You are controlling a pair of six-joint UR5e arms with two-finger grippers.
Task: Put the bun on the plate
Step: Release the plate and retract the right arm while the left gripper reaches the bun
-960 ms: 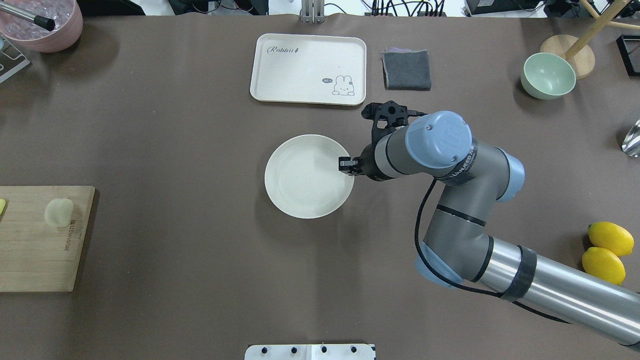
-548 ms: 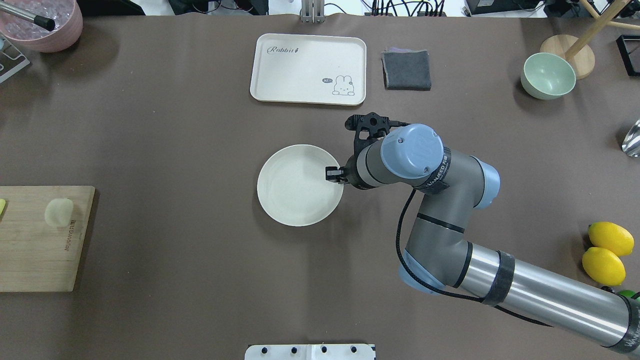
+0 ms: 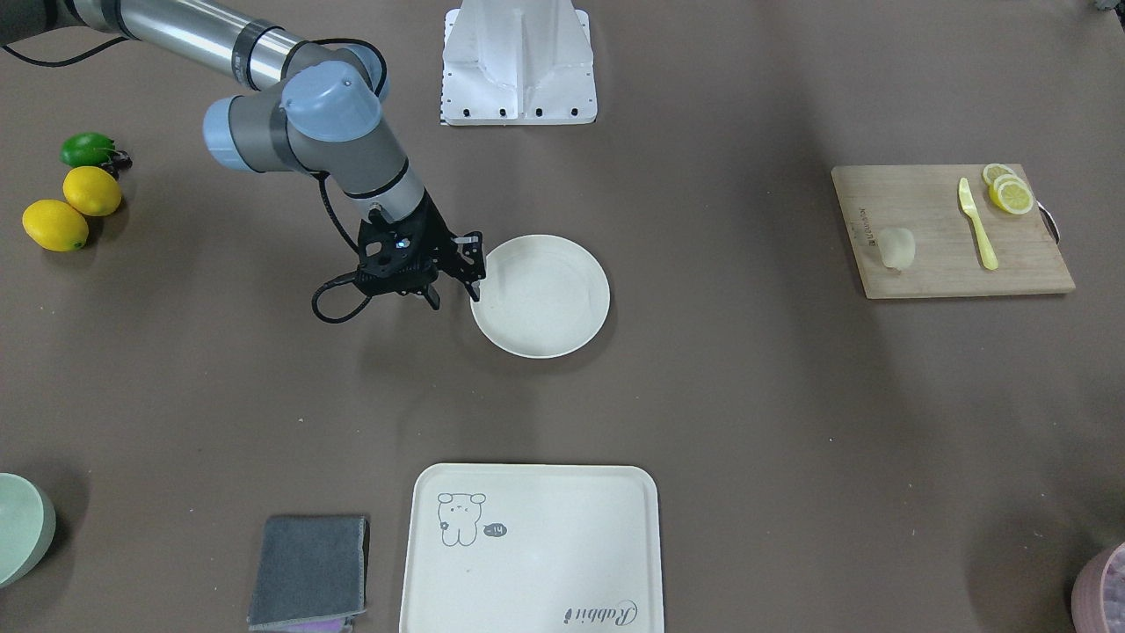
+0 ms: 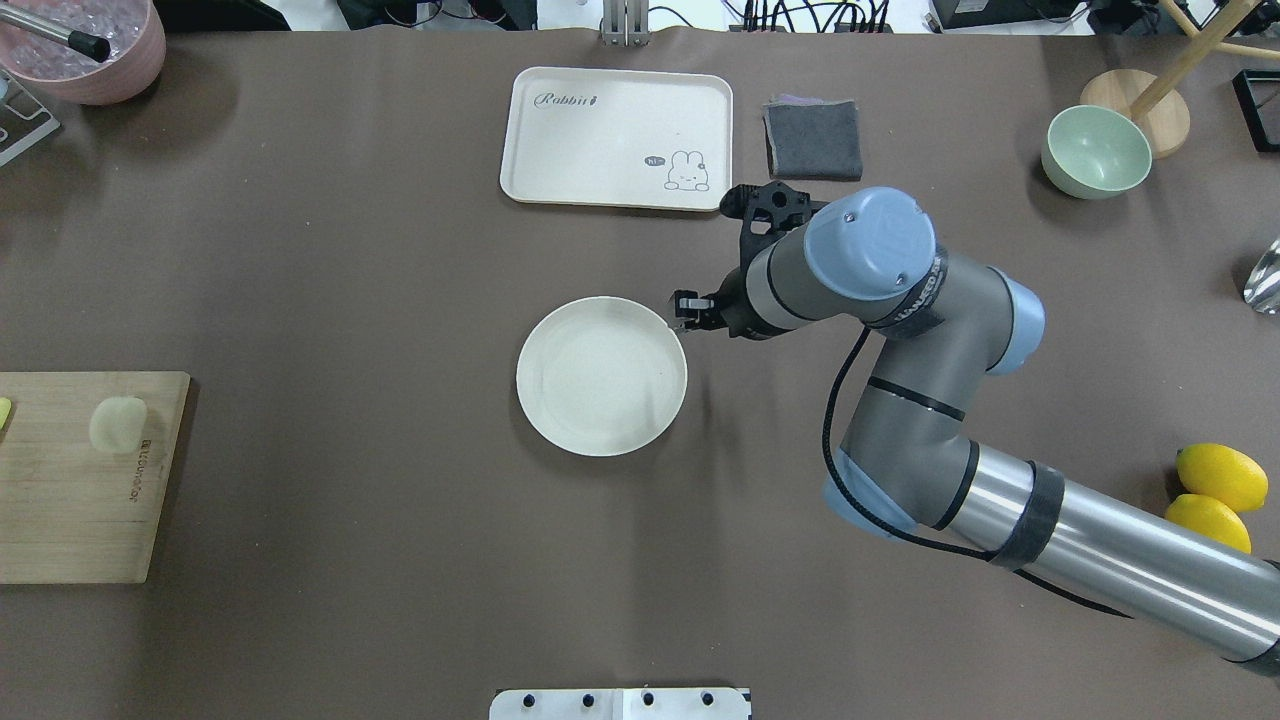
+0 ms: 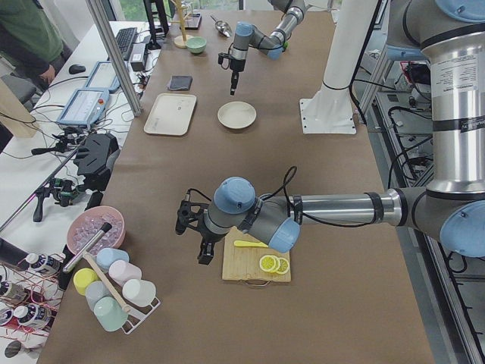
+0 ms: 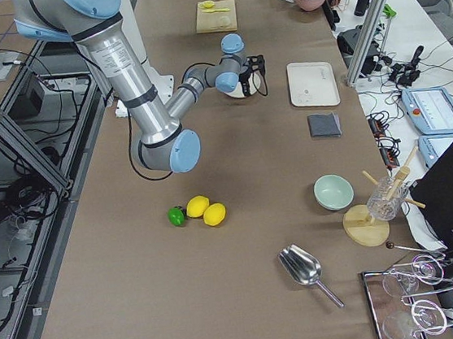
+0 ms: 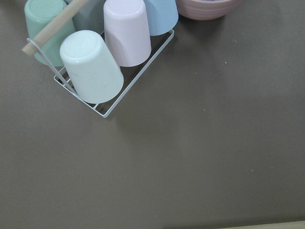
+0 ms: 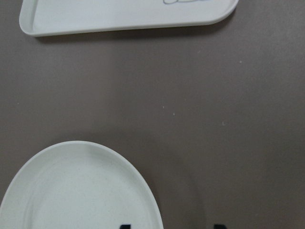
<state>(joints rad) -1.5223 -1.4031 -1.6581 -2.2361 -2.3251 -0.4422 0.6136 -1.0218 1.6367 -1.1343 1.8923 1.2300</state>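
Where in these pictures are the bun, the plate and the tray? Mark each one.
bun (image 4: pixel 118 422): overhead view, middle of its top.
plate (image 4: pixel 601 376): overhead view, its bare centre.
tray (image 4: pixel 610 135): overhead view, the bare middle of its floor.

The right gripper (image 4: pixel 688 312) points straight down from a sharply bent elbow and wrist, its fingers spread apart.

A robotics lab: aluminium framing (image 5: pixel 114 57), tangled cables (image 4: pixel 800 14), tablets (image 5: pixel 85 106) beside the table (image 5: pixel 151 189).
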